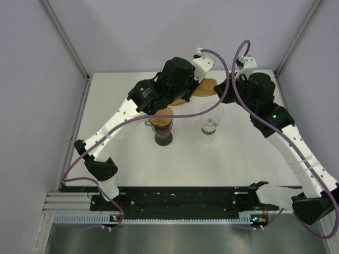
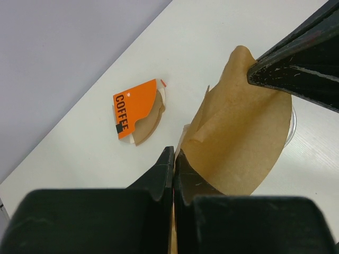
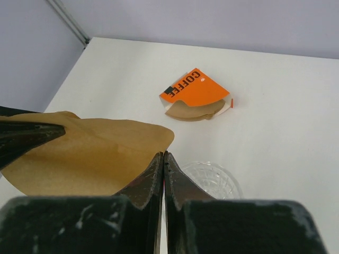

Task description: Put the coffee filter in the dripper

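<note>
Just by the dripper, left gripper and right gripper each clamp the coffee filter; ease its mouth open gently, then lower it centred.

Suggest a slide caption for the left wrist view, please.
Left fingers and right fingers pinch one coffee filter; orange pack beyond.

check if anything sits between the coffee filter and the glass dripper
Nothing visible does. The coffee filter, held by the left gripper and right gripper, hangs beside the glass dripper; the orange filter pack lies farther back, off the path.
</note>
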Tool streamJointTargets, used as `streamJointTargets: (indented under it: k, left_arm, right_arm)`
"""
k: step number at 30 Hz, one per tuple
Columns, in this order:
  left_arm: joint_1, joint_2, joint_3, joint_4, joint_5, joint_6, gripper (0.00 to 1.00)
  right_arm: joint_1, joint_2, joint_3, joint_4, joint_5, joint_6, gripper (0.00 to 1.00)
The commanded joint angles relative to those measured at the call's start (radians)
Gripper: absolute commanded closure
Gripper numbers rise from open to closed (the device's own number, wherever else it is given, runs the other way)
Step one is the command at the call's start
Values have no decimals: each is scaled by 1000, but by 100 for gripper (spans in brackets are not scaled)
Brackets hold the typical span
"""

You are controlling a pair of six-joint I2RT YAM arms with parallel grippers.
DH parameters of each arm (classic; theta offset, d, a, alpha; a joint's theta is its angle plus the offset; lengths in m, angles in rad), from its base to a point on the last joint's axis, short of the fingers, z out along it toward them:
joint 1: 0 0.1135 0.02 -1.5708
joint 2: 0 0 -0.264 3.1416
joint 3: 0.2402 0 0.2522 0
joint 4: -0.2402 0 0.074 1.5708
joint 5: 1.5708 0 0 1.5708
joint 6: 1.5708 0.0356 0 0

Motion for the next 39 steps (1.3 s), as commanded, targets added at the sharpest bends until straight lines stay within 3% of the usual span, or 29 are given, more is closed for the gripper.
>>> streamJointTargets:
  k: [1, 4, 6, 9, 19, 31, 39]
  left_arm:
    - [12, -62, 35, 21, -4, -4, 100]
    - [12, -53, 35, 10, 50, -9, 98]
    - [12, -40, 35, -4, 73, -21, 78]
    - [18, -30, 35, -7, 90, -32, 59]
    - [43, -23, 72, -21, 190, -58, 23]
    - [101, -36, 9, -34, 246, -103, 19]
    - [133, -30, -89, -11, 319, -126, 21]
  right_arm:
    - [-9, -24, 38, -15, 26, -34, 100]
    - [-7, -13, 52, -23, -23, -31, 100]
    - [-9, -10, 55, -39, -12, -33, 100]
    - [-9, -10, 58, -76, 18, -36, 100]
    - [-66, 4, 64, -210, 31, -39, 100]
    - [-124, -1, 3, -213, -93, 1, 100]
    - [-161, 13, -124, -84, -166, 7, 100]
